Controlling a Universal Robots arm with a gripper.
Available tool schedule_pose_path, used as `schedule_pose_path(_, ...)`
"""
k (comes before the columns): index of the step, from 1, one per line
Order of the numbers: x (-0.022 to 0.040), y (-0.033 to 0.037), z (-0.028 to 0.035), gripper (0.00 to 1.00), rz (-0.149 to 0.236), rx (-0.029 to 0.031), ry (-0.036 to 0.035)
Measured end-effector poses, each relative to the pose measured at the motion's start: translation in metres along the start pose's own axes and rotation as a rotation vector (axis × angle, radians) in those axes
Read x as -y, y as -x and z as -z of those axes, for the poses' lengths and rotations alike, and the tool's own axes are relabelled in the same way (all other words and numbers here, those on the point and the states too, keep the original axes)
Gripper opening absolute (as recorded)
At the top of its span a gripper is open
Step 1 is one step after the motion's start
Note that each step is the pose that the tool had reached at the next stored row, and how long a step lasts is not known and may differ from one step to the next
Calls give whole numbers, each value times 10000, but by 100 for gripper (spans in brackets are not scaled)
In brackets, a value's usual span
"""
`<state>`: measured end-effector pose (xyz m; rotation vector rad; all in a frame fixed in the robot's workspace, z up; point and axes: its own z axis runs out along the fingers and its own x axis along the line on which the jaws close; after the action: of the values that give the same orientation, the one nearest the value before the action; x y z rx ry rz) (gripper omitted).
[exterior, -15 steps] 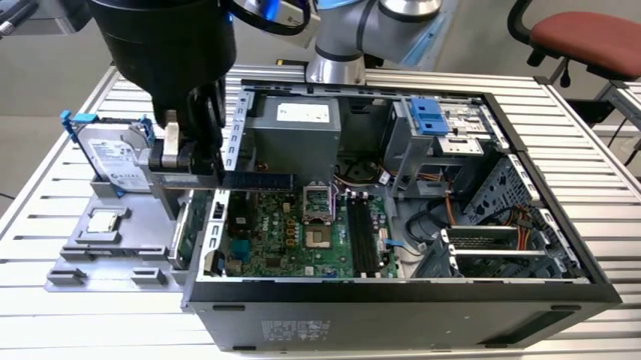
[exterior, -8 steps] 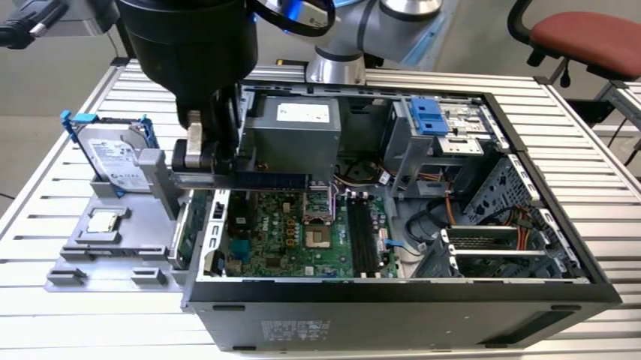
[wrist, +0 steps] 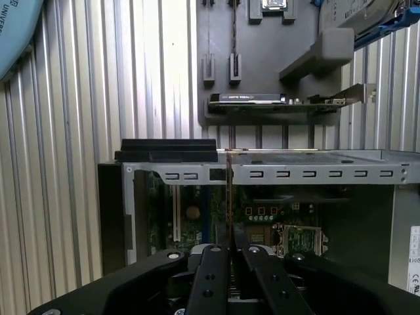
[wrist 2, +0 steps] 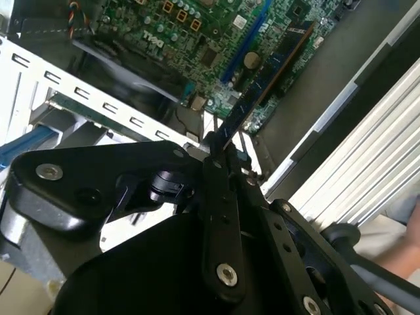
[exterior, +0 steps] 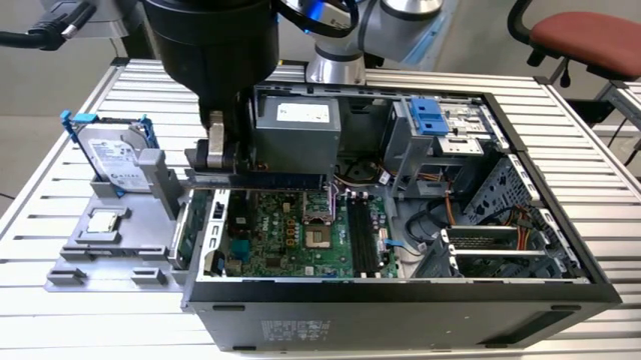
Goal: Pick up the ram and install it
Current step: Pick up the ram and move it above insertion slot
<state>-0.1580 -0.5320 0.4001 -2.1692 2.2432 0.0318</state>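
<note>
An open computer case (exterior: 401, 294) sits on a slatted table (exterior: 80, 322), with a gray power box (exterior: 296, 131) just behind the ram (exterior: 281, 180). The second wrist view shows the ram's flat side, the first its thin edge. The claw (exterior: 213, 159) is pinched narrow on one end of the ram, above the green board (exterior: 290, 240).

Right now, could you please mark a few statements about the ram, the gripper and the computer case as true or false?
1. The gripper is shut on the ram. True.
2. The ram is seated in a motherboard slot. False: it is held by one end over the motherboard, not in any slot.
3. The hard drive stands on the grey fixture outside the case, on the exterior view's left. True.
4. The computer case is closed by a side panel. False: it lies open, with the motherboard exposed.
</note>
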Motion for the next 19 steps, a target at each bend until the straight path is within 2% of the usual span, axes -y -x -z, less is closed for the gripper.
schedule_pose_path(6,129,4,0,0,-1,0,0)
schedule_pose_path(19,469,16,-1,0,-47,0,8)
